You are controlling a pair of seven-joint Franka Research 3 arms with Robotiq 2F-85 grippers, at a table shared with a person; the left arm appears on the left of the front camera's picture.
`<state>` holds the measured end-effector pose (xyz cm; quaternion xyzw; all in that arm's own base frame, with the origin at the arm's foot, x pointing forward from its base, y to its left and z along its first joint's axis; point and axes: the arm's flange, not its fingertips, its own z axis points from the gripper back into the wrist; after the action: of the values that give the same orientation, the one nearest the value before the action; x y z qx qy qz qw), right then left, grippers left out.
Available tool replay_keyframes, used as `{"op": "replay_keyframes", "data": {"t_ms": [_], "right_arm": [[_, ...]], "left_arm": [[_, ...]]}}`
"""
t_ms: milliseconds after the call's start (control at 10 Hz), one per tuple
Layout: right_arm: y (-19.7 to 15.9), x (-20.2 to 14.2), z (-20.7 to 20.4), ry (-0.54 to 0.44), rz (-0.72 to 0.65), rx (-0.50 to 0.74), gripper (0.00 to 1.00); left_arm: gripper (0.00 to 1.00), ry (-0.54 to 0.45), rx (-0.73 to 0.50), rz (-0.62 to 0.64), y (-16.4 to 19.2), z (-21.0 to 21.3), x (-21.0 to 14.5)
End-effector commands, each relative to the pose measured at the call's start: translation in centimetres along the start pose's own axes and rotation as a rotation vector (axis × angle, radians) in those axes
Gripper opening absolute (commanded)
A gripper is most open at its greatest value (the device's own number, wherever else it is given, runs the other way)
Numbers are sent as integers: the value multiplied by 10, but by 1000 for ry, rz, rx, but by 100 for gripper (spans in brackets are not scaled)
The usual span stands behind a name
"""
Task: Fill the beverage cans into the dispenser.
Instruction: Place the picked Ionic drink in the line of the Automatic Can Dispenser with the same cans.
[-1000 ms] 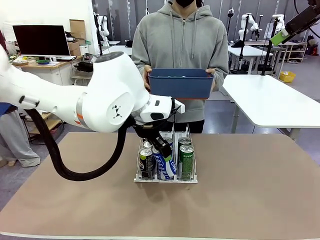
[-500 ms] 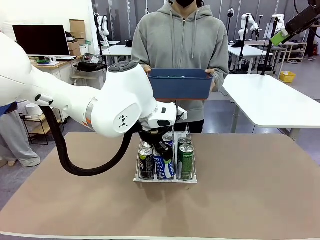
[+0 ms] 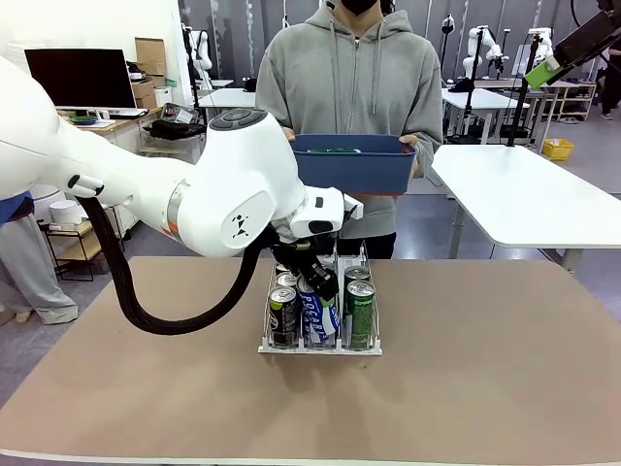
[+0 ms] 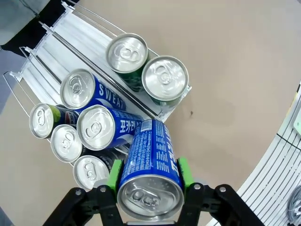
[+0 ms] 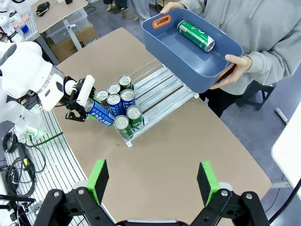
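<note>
Between the green pads of the left gripper (image 4: 149, 175): one blue-and-white Pocari Sweat can (image 4: 151, 150), clamped by its sides and tilted, with its foot lowered toward the front of the middle lane of the dispenser (image 4: 56, 44). Whether the foot touches the cans below cannot be told.

In the dispenser, set midway between the left and right edges of the tabletop (image 3: 485, 379) and toward its far edge, seven cans are counted upright:
- Middle lane: two Pocari cans (image 4: 96, 127).
- One outer lane: two green cans (image 4: 164, 77).
- Other outer lane: three cans (image 4: 66, 141), the front one black.

The rear stretches of all three lanes are seen bare.

Beyond the far edge, a blue bin (image 5: 188, 56) is held up by the person's hands (image 5: 237, 63). One green can (image 5: 195, 35) lies in it.

High over the near edge, the right gripper (image 5: 153, 182) is spread wide with nothing in it.

Progress is judged well advanced. Seven cans are lodged, an eighth is being placed, and at least the bin's green can is left to load.
</note>
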<state>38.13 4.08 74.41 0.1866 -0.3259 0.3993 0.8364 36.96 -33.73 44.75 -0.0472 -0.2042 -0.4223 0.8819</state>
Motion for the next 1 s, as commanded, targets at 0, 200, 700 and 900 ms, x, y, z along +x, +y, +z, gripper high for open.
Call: {"op": "replay_keyframes", "data": {"t_ms": [0,200,700,900], "right_arm": [[1,0,-2,3,0,1,100],[1,0,-2,3,0,1,100],[1,0,-2,3,0,1,100],[1,0,-2,3,0,1,100]], "left_arm": [[57,-32,99,26,21,-2,9],[57,2,102,38,27,-9,10],[57,31,75,65,42,-26,12],[57,22,64,73,47,-30,16]]}}
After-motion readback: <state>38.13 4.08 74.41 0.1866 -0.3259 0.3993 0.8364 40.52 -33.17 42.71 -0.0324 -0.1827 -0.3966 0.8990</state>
